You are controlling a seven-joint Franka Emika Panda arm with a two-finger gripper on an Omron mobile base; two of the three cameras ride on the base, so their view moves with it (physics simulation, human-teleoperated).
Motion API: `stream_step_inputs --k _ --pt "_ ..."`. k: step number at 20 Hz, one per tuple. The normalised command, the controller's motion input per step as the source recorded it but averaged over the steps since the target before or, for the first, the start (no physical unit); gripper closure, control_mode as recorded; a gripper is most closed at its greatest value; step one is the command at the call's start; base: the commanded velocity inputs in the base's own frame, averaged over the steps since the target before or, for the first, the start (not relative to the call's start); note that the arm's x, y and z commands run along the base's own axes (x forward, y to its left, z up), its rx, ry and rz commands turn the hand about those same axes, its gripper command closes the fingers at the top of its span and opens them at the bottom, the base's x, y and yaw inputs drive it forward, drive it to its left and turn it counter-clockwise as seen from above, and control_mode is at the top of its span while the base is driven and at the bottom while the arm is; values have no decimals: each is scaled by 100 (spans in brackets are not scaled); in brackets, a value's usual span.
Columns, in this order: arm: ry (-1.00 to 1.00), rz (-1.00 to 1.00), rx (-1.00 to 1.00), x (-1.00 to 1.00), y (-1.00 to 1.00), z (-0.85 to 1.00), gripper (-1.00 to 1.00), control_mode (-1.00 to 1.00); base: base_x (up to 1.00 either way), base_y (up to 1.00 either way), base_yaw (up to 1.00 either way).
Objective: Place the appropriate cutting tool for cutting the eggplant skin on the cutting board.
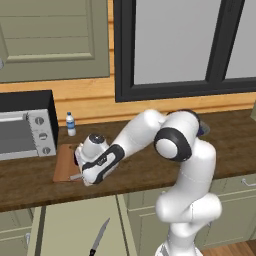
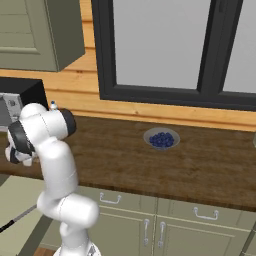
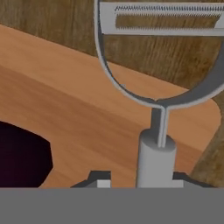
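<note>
peeler [image 3: 158, 87], the cutting tool required for the eggplant skin, lies with its handle between the two open finger tips of the gripper [image 3: 141, 179], jaws not pinched on the grey shaft. its loop head and serrated blade project forward along the line of the hand, out over the corner of the cutting board [image 3: 87, 122] and the dark wooden counter [image 3: 175, 61] beyond. the hand view has the board beneath the tool; whether it touches the wood cannot be told.

eggplant [image 3: 22, 157] lies on the board at the lower left of the hand view, apart from the peeler. the tool appears brought in beside the vegetable rather than over it, presumably so it can be laid flat on bare wood.

in the left base view the arm reaches down and left, the hand [image 1: 92, 162] over the near right part of the board [image 1: 62, 162], just in front of the toaster oven [image 1: 27, 127]. a small water bottle [image 1: 71, 124] stands behind. the long knife [image 1: 99, 237] lies below counter level, untouched. a bowl of berries [image 2: 161, 138] sits well apart.

judgement: carrying is done; withdrawing the hand remains. risk: the head overhangs the board's corner, so the tool could tip off.
</note>
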Motion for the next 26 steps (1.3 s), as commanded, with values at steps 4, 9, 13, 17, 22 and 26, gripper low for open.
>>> stream_step_inputs --k 4,9,13,17,22,26 --pt "0 0 0 18 25 -7 100 -100 0 0 0" --pt "0 0 -1 7 23 -11 -100 -100 0 0 0" --pt "0 0 0 -6 4 0 -100 -100 0 0 0" --pt "0 0 0 -26 0 1 -100 -100 0 0 0" --pt "0 0 0 -42 0 37 -100 -100 0 0 0" --pt "-2 -1 0 -22 -15 83 -100 -100 0 0 0"
